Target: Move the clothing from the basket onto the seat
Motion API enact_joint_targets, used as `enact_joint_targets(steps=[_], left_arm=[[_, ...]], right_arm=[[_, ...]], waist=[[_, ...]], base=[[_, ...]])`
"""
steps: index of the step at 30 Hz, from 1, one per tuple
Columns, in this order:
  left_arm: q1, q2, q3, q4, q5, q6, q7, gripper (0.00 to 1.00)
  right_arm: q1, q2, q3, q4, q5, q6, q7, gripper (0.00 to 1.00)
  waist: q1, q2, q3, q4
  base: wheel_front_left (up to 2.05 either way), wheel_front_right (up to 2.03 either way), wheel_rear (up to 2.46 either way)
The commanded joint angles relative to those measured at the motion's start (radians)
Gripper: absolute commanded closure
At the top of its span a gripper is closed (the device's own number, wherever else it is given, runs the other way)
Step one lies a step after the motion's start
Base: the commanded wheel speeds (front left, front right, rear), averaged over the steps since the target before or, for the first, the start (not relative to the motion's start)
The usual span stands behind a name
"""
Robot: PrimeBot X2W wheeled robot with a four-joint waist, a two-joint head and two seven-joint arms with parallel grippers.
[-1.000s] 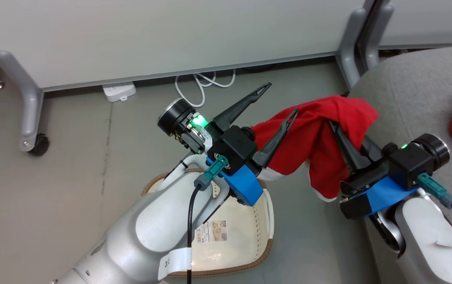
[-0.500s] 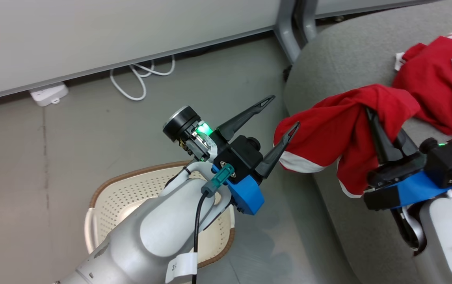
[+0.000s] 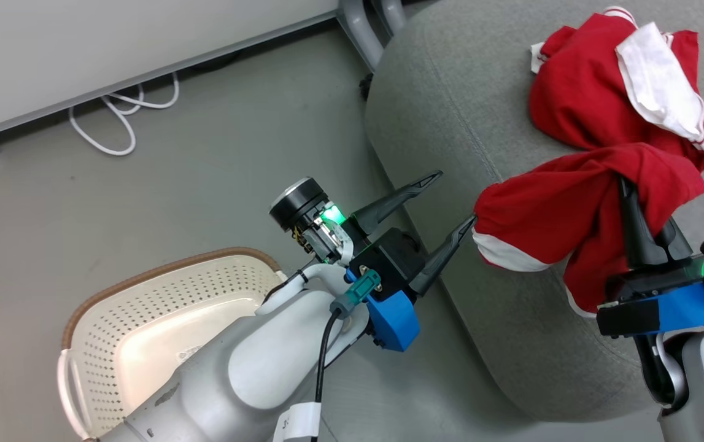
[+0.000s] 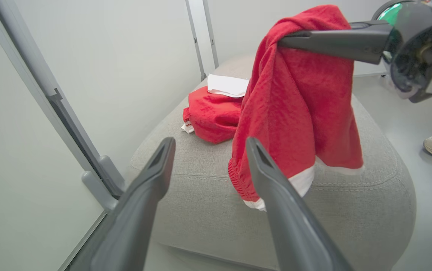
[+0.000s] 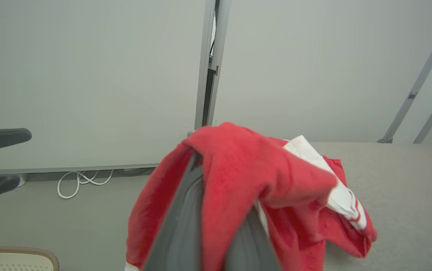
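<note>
While the left gripper gapes, the right gripper pinches limp red clothing above the seat.

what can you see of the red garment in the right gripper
The held garment is bright red, soft fabric with a white hem band. It is bunched and draped over the shut right gripper, pinched near its top, hanging limp above the grey seat near its edge, beside the other garment lying there. Whether its hem touches the seat is unclear.
</note>
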Motion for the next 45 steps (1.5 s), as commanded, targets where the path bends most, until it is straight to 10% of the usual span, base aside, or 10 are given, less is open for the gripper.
enact_joint_targets(steps=[1,26,45], left_arm=[[-0.005,0.000,-0.006,0.004,0.004,-0.006,0.002,0.00],[-0.064,0.008,-0.026,-0.001,0.007,0.006,0.000,0.00],[-0.220,0.045,-0.035,-0.057,0.059,0.011,0.043,0.00]], right_arm=[[0.014,0.007,-0.011,-0.007,-0.006,0.000,-0.003,1.00],[-0.190,-0.030,-0.108,-0.087,-0.004,0.000,-0.004,1.00],[-0.688,-0.372,-0.420,0.115,0.005,0.000,-0.002,1.00]], waist=[[0.0000,0.0000,0.017,-0.023],[0.0000,0.0000,0.109,-0.024],[0.0000,0.0000,0.392,0.037]], base=[[0.00,0.00,0.00],[0.00,0.00,0.00],[0.00,0.00,0.00]])
